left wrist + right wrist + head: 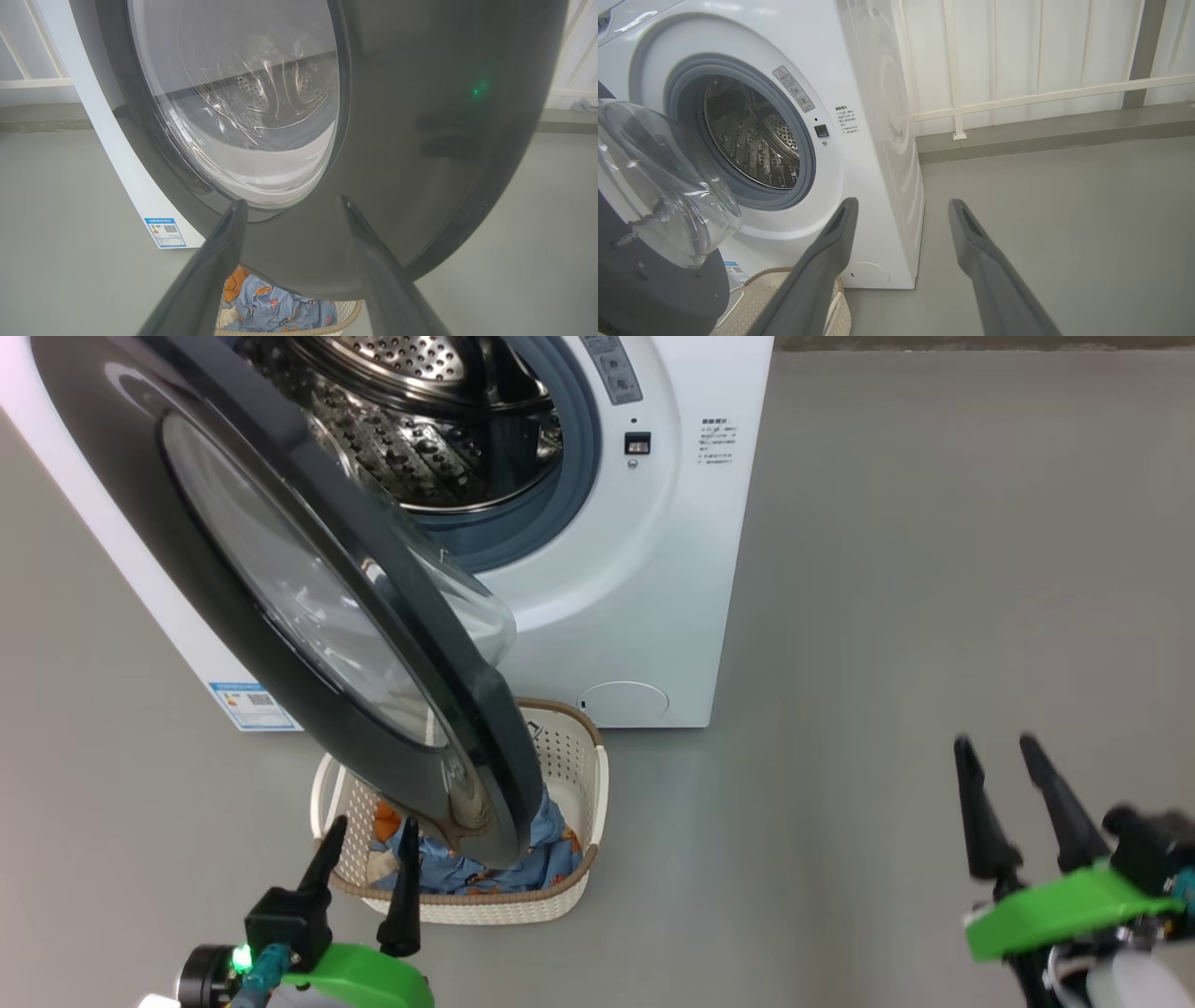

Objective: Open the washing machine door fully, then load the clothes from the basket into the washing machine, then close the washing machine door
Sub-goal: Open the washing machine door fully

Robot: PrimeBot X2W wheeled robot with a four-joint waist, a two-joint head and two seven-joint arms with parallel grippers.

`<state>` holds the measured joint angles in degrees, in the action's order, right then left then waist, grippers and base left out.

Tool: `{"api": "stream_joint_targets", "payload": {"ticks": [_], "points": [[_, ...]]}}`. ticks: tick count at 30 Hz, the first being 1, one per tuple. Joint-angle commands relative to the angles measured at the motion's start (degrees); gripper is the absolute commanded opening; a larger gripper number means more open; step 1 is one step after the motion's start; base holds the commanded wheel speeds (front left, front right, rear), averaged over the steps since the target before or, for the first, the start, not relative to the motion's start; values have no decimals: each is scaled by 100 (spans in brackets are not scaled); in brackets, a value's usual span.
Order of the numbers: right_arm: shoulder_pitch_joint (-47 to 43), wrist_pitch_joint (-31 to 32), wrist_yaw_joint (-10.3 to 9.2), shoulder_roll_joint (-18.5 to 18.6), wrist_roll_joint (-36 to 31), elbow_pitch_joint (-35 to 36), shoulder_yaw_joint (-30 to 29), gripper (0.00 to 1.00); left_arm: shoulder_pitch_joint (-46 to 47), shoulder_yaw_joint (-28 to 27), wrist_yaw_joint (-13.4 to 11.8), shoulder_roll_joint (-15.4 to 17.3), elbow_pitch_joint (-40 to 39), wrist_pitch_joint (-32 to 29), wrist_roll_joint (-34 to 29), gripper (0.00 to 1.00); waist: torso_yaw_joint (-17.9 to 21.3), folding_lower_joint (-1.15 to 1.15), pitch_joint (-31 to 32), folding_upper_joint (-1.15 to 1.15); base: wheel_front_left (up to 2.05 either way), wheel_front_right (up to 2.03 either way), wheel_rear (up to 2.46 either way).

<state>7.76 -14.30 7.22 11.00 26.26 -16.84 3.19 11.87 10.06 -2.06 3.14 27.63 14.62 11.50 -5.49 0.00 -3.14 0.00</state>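
Washing machine door [308,616] stands part-open, hinged at the left. Its free edge hangs over the basket [579,747], which sits on the floor at the foot of the washing machine [653,569].

Left jaws: spread, empty, low at the near left. They point at the door's black outer face, near its lower rim; no contact evident.

Clothes [551,859] lie in the basket, mostly hidden beneath the door. That is likely why the door needs swinging wider before loading.

Drum mouth exposed.

Right jaws: spread, empty, well apart to the right over bare floor. They aim past the machine's front corner, and the door is nowhere between them.
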Motion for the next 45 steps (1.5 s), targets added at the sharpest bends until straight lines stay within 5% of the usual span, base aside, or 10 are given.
{"api": "stream_joint_targets", "payload": {"ticks": [1, 13, 38, 39, 41, 43, 45], "points": [[-132, -68, 26, -21, -257, 210, 6, 100, 32, -193, -19, 116, -137, 38, -5, 100, 23, 0, 11, 0, 0, 0, 0], [-1296, 39, 26, -594, -1817, 946, -795, 100, -8, -173, -32, 110, -151, 38, 14, 100, 49, 0, 48, 0, 0, 0, 0], [-1453, 251, 26, -793, -2085, 1233, -930, 100, 95, -174, -28, 75, -144, 38, 68, 100, -6, 0, -24, 0, 0, 0, 0], [-1454, 254, 26, -794, -2086, 1233, -932, 100, 104, -178, -25, 73, -145, 38, 73, 85, -13, 0, -22, 0, 0, 0, 0], [-1455, 262, 26, -797, -2071, 1234, -948, 100, 127, -199, -43, 68, -166, 38, 88, 33, -25, 0, -17, 0, 0, 0, 0], [-1463, 270, 26, -800, -2051, 1226, -973, 100, 161, -235, -96, 62, -212, 38, 101, 0, -44, 0, -11, 0, 0, 0, 0], [-1467, 277, 26, -801, -2044, 1217, -982, 100, 190, -271, -129, 61, -265, 38, 109, 0, -56, 0, -9, 0, 0, 0, 0]]}}
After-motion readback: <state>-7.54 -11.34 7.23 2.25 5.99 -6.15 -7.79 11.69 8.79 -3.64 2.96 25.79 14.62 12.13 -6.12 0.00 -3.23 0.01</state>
